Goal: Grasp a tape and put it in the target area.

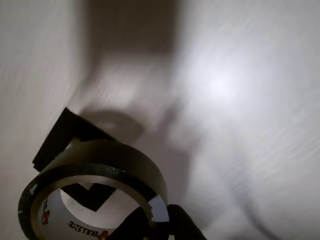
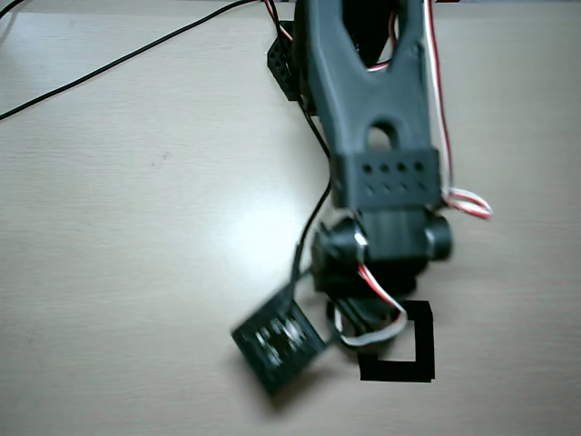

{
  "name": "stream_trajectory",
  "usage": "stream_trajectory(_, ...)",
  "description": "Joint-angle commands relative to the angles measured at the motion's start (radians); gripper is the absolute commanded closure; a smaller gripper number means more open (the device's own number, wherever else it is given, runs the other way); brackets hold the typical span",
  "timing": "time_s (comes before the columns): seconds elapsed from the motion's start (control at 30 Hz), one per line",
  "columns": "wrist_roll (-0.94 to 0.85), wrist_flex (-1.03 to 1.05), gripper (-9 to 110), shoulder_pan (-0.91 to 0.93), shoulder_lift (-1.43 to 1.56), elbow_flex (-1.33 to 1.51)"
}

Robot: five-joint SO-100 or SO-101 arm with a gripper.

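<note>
Close up, wrist view: tape (image 1: 95, 172) fills the lower left, a dark roll standing on edge, tilted, its white inner core with red and black print facing the camera. A black finger (image 1: 182, 225) of the claw (image 1: 162, 225) presses against the roll's rim at the bottom edge, right of the core. The second finger seems to sit inside the core, dark against the white, but much is cut off by the frame edge. Claw looks clamped on the roll's wall.

Behind the roll and through its hole, pieces of a black tape outline, the target (image 1: 65, 137), lie flat on the pale desk (image 1: 250, 100). Roll appears raised above the desk; soft shadow falls up and right of it. Picture is blurred.

Overhead view: arm (image 2: 377, 118) reaches down the frame from the top. Its wrist parts cover the roll, not seen here. Target (image 2: 413, 363) shows as a black corner bracket, right and bottom sides visible, rest hidden under the wrist. Black camera box (image 2: 277, 341) sits just left of it. Black cable (image 2: 118, 64) crosses the upper left desk (image 2: 136, 227).
</note>
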Motion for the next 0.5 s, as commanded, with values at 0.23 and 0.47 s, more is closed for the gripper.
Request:
stream_trajectory(0.23,0.038,0.020,101,-0.104,-0.195,-0.247)
stream_trajectory(0.47,0.046,0.023,101,-0.127,-0.279,-0.324)
